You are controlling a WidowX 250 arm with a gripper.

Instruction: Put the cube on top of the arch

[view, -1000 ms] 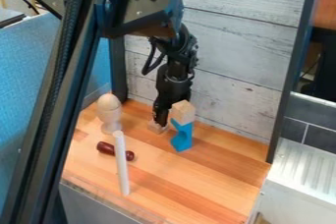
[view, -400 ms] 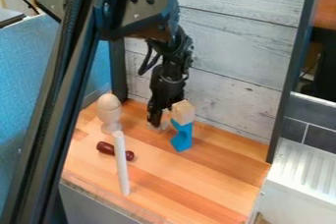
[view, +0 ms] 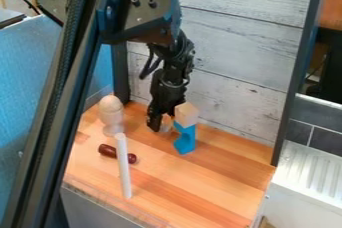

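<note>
The black gripper (view: 157,122) hangs low over the wooden surface, just left of the blue arch (view: 185,140). The arch stands on its narrow end with its curved notch facing left. On its top rests the light wooden cube (view: 186,114), slightly turned. The gripper's lower part is beside the cube and arch, a little behind them; whether it touches either is unclear.
A wooden egg-shaped piece in a cup (view: 111,116) stands at the back left. A dark red cylinder (view: 108,150) lies behind an upright white stick (view: 123,167). Behind the wooden counter (view: 200,187) rises a plank wall (view: 234,72).
The gripper has shifted a little left and slightly lower, away from the cube. Cube and arch have kept their places.
</note>
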